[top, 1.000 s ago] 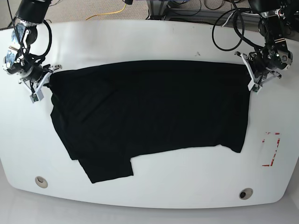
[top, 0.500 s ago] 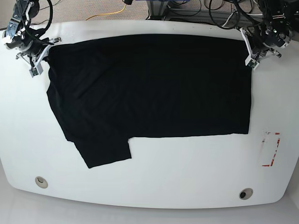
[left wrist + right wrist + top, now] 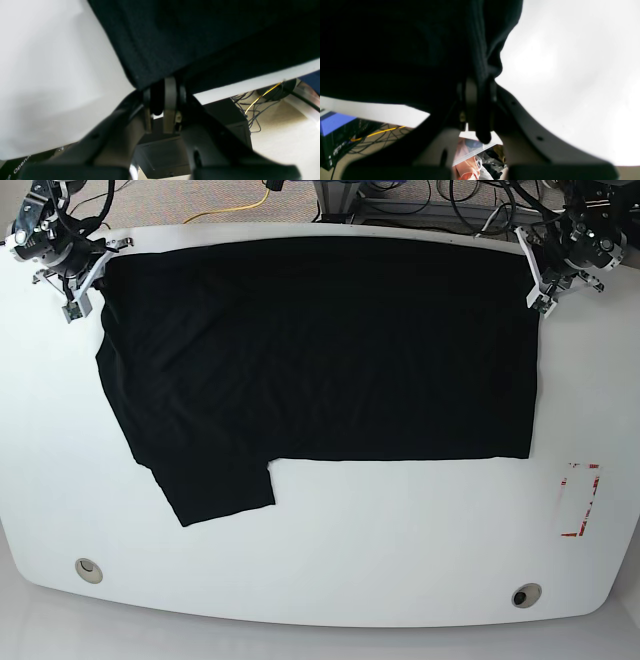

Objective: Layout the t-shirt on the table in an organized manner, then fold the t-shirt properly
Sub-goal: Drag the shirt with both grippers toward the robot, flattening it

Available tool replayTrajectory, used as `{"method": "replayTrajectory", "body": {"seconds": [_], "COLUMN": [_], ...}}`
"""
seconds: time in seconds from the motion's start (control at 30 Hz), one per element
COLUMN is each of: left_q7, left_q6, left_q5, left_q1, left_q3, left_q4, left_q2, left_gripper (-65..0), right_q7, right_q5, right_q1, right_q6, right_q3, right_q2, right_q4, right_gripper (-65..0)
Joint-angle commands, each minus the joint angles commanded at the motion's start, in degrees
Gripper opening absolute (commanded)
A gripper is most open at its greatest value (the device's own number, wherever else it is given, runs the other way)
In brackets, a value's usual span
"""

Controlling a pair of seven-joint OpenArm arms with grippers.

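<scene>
Base view high overhead, looking down on the whole white tabletop (image 3: 330,570), far edge at top, two wrist views set very close behind each tool, looking along its fingers, each sharing one far corner of the black t-shirt (image 3: 320,350) with base.

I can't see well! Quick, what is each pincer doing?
Left pincer: closed on the t-shirt corner.
Right pincer: closed on the t-shirt too.

Left gripper (image 3: 163,100) jaws: fabric corner pinched between them, tips buried in cloth.
Right gripper (image 3: 478,100) jaws: tips buried in black fabric t-shirt (image 3: 320,360).
Shirt prints: not discernible.
Glossy white table (image 3: 400,560): far edge behind both jaws partly covered by cloth.
</scene>
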Motion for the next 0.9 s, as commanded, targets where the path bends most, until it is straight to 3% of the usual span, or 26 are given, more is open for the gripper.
{"method": "replayTrajectory", "body": {"seconds": [0.17,0.27,0.3,0.43,0.63,0.8,0.9], "left_q7": [0.88,4.22,5.54,7.47,7.91,10.46,14.15], "left_q6": [0.0,0.0,0.0,0.0,0.0,0.0,0.0], "left_q5": [0.0,-0.09,-0.09,-0.09,-0.09,-0.09,-0.09], "left_q1": [0.7,0.62,0.0,-1.49,-2.02,-5.36,-8.35], "left_q3": [0.09,-0.35,-0.62,-1.76,-2.2,-2.2,-2.2], "left_q4": [0.0,0.09,0.09,1.05,3.69,4.66,4.66], "left_q2": [-0.09,-1.14,-1.41,-1.58,-1.67,-1.76,-2.99], "left_gripper": [-57.8,-48.2,-42.1,-32.2,-31.2,-31.1,-31.1], "right_q7": [0.0,0.0,0.0,0.0,0.0,-0.26,-3.34], "right_q5": [-0.26,-0.18,-0.09,-0.35,0.0,-0.09,-0.35], "right_q1": [-0.09,0.09,0.18,0.44,0.53,2.55,4.92], "right_q6": [0.0,0.0,0.0,0.0,0.0,0.0,0.0], "right_q3": [0.09,0.09,0.18,0.97,3.6,3.52,3.69], "right_q2": [0.0,0.0,0.0,0.09,0.0,0.26,0.44], "right_q4": [0.0,0.09,0.09,2.11,6.95,9.14,9.23], "right_gripper": [-61.4,-51.8,-46.5,-31.9,-18.1,-16.8,-16.8]}}
